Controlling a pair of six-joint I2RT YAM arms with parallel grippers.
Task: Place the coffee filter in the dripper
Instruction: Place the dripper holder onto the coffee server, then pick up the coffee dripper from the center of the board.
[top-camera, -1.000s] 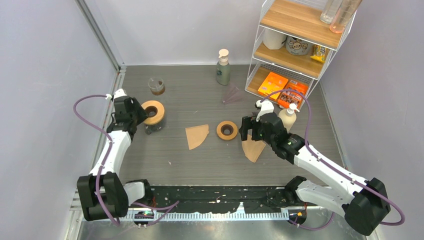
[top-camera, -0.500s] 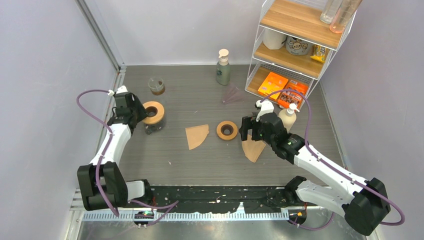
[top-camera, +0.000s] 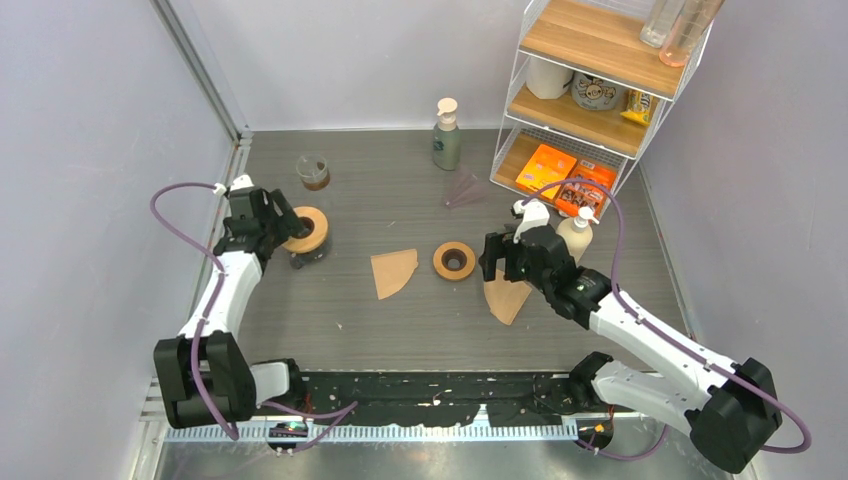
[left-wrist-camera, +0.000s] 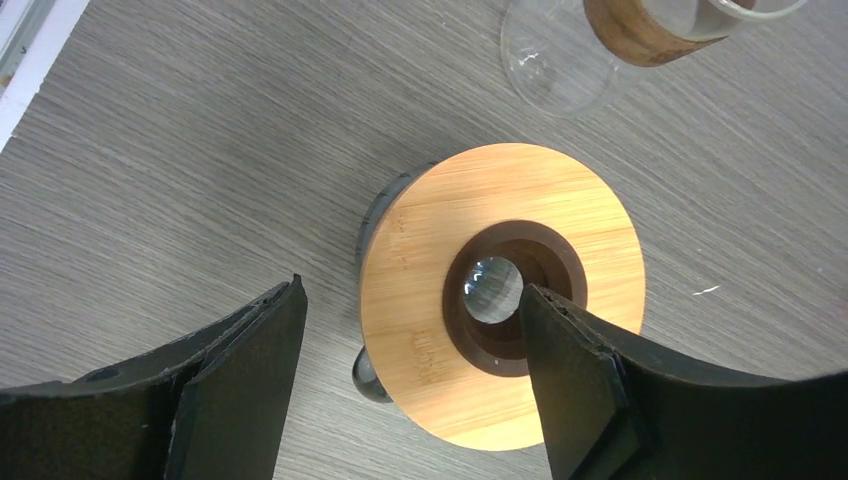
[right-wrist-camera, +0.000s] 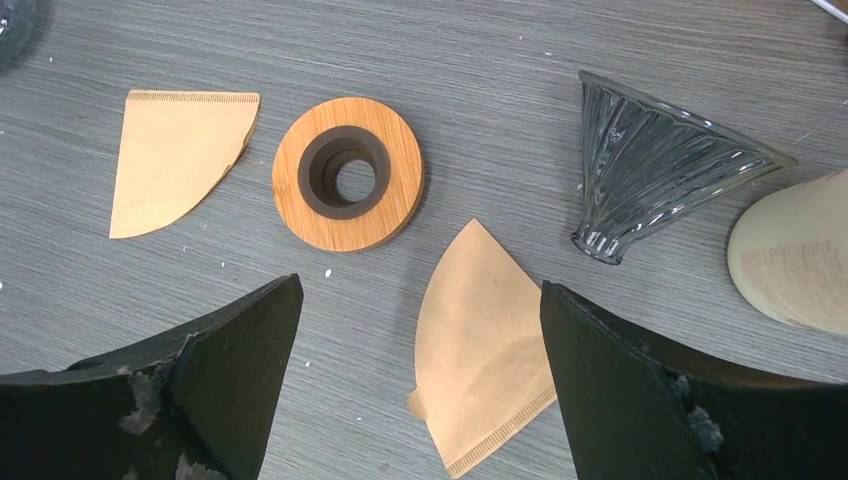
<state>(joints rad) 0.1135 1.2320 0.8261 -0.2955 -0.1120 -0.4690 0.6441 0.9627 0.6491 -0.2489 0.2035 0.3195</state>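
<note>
The empty, wide-open right gripper (right-wrist-camera: 418, 290) hovers over the folded tan paper coffee filter (right-wrist-camera: 480, 340) and must drop to pinch it (the left gripper (left-wrist-camera: 410, 295) gapes empty over the round bamboo-collared dripper (left-wrist-camera: 420, 250)).

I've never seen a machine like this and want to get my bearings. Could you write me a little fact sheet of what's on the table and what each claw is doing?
Left gripper: open, jaws either side of a wooden ring on a dark glass base
Right gripper: open, above the near paper filter, holding nothing
Second filter: flat on the table, left of the loose wooden ring
Glass dripper: lying on its side, empty
Filter in dripper: not yet
</note>
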